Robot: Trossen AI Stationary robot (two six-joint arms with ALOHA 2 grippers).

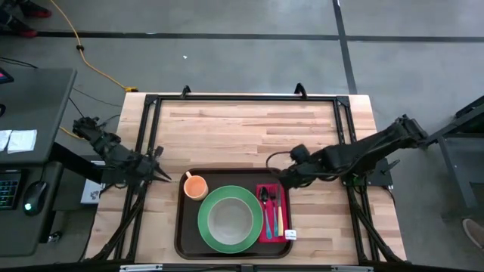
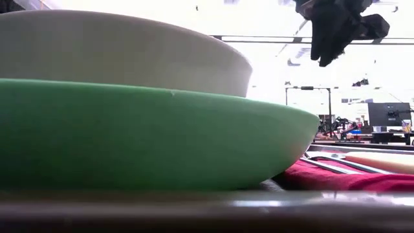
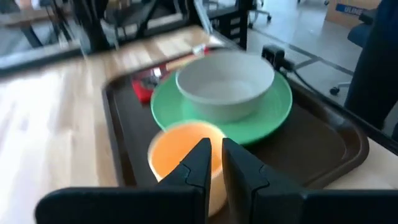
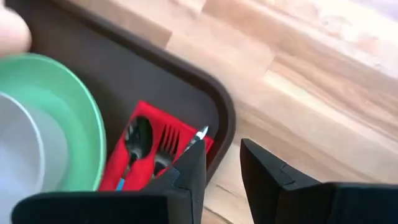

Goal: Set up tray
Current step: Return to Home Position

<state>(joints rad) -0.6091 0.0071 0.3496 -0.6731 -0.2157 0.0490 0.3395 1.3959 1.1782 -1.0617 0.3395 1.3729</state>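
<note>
The dark brown tray (image 1: 185,227) lies at the table's near edge. On it a green plate (image 1: 208,227) carries a pale bowl (image 1: 231,219). An orange cup (image 1: 195,186) stands in the tray's far left corner. A red napkin (image 1: 270,227) with a spoon (image 4: 137,140), a fork (image 4: 166,146) and a knife lies along its right side. My left gripper (image 3: 214,158) hovers left of the cup, pointing at it, open by a narrow gap. My right gripper (image 4: 221,168) hangs above the tray's far right corner, open. Neither has anything between its fingers.
Bare wooden tabletop (image 1: 249,128) stretches beyond the tray to the far edge. Black frame rails (image 1: 147,136) run along the table's left, right and far sides. A desk with a keyboard and mouse (image 1: 30,200) stands off the table's left.
</note>
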